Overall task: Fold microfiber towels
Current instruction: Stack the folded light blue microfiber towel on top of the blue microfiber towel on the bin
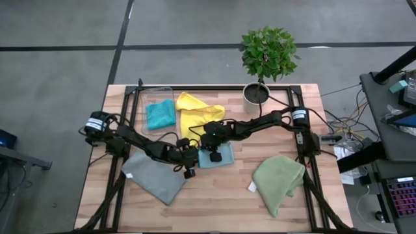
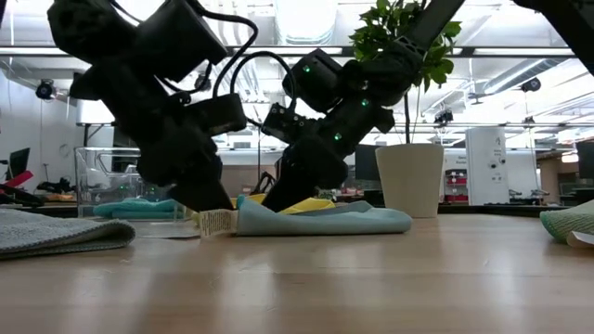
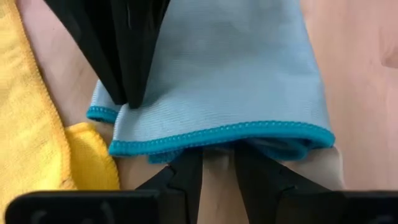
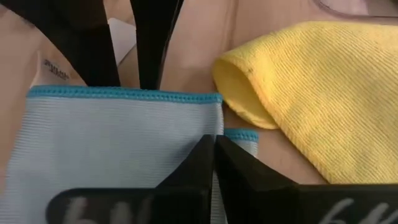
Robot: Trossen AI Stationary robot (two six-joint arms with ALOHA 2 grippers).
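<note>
One white tag (image 2: 216, 223) on the light blue towel (image 2: 320, 219), print unreadable.

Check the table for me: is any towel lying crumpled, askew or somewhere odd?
Yes. The yellow towel lies crumpled and unfolded beside the clear bin, partly under the right arm. The olive green towel is loosely bunched with a corner trailing toward the table's front edge. The teal towel sits in the bin. Nothing looks damaged.

You are looking into a robotics lab or workshop: the worktop (image 1: 214, 195) is a wooden slab in a black metal frame on a grey concrete floor (image 1: 52, 52), and at the frame's right edge stands a desk (image 1: 390, 110) with loose cables and electronics. The low view shows open ceiling ducts (image 2: 501, 74) and strip lights.
</note>
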